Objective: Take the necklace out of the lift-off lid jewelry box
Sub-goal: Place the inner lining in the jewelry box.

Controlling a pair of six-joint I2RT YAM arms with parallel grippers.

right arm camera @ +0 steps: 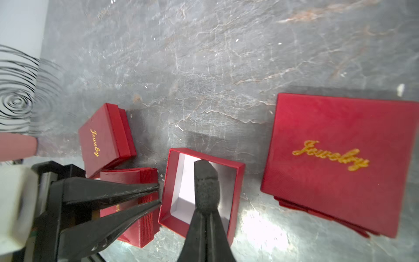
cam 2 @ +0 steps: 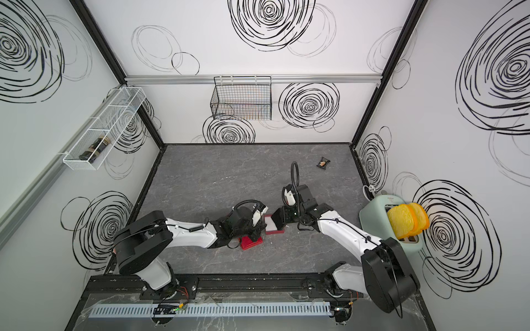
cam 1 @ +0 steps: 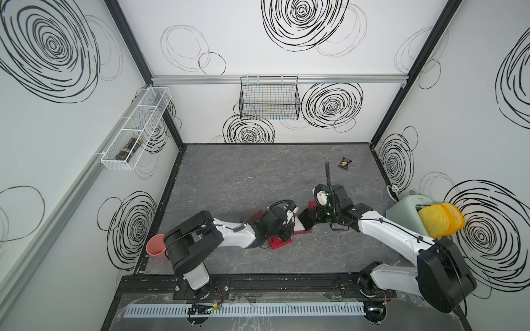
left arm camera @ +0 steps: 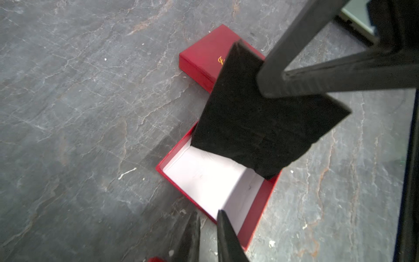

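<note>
Left pincer (right arm camera: pixel 159 194): jaws slightly parted, gripping nothing, tips just beside the wall of the open red jewelry box (right arm camera: pixel 169 181). The box stands on the counter (cam 1: pixel 229 172) between the two arms, its white interior exposed. Right pincer (right arm camera: pixel 205 212): clamped on a black foam pad (right arm camera: pixel 206 181), held tilted above the box. Necklace not discernible.

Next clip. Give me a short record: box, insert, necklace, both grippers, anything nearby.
open box: lid off, on the table; the white inside that shows is bare
black foam pad: lifted, tilted over the open box
necklace: not seen in any view
right gripper: shut on the black foam pad's edge
left gripper: jaws narrowly apart at the box's wall; whether it grips cannot be told
large red Jewelry box: beside the open box, not touching
</note>
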